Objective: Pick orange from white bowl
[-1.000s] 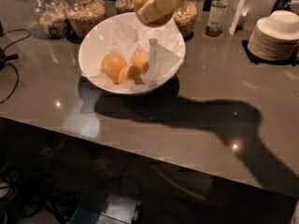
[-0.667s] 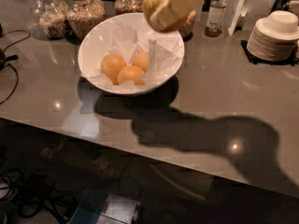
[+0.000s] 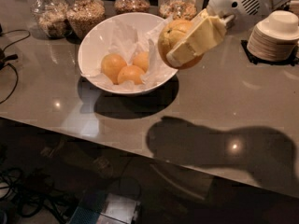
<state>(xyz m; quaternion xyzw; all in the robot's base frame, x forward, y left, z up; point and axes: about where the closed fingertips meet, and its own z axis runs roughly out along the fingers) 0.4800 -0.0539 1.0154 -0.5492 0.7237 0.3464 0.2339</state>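
My gripper [image 3: 184, 43] is shut on the orange [image 3: 172, 34] and holds it in the air just right of the white bowl [image 3: 98, 41], above its right rim. A pale finger [image 3: 198, 36] crosses the front of the fruit. The bowl stands on the grey counter, lined with crumpled white paper [image 3: 126, 36]. Three smaller oranges [image 3: 125, 67] lie together in the bowl's bottom.
Several glass jars of grains [image 3: 84, 10] stand behind the bowl along the counter's back. A stack of small white dishes [image 3: 273, 36] sits at the right on a dark mat. Cables [image 3: 9, 64] lie at the left edge. The counter's front edge runs below the arm's shadow.
The gripper with the orange has moved right and toward the front, from above the bowl's back rim to beside its right rim. The three oranges in the bowl stay put.
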